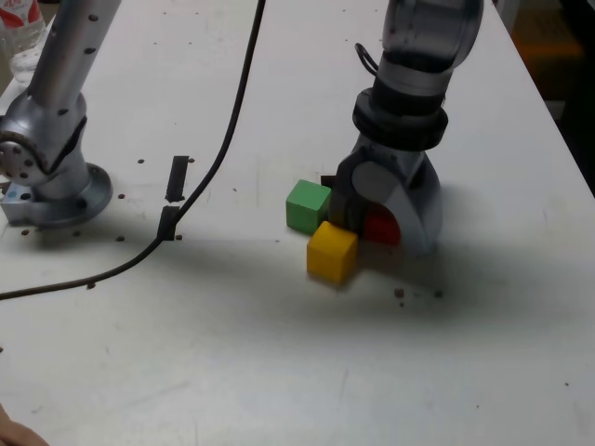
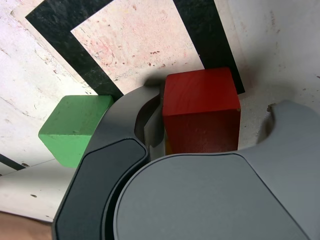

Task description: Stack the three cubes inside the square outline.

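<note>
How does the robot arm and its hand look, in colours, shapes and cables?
The arm is a silver-grey metal cylinder ending in a black ring collar. Below it, the hand is grey, with rounded, curved shells; in the wrist view one shell carries a darker grey panel. A thin black cable loops beside the wrist. The silver base has a round flange, and its link shows small dark holes.

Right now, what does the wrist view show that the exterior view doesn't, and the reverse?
Wrist only: the square outline and its white interior, with the red cube at its edge. Exterior only: the yellow cube, a black cable, two tape strips and the arm's base. Both: the red and green cube, and the end effector around the red one.
</note>
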Tool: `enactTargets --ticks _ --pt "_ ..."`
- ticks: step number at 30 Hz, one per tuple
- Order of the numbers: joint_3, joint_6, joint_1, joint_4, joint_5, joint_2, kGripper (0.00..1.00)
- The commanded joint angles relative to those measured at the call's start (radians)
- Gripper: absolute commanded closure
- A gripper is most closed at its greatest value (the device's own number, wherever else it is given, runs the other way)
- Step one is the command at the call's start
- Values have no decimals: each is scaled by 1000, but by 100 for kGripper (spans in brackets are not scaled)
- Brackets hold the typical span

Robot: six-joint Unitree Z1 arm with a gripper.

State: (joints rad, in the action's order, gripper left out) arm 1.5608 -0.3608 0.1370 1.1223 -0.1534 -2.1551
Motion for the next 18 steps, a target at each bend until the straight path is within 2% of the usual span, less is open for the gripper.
enactTargets --ticks 1,5,15,18 --pt "-9 -1 -1 -6 7 -2 92" --pt "-17 -1 -1 -8 17 2 92" --pt "-26 20 -1 6 73 41 92" --pt "-27 47 -1 35 104 86 92"
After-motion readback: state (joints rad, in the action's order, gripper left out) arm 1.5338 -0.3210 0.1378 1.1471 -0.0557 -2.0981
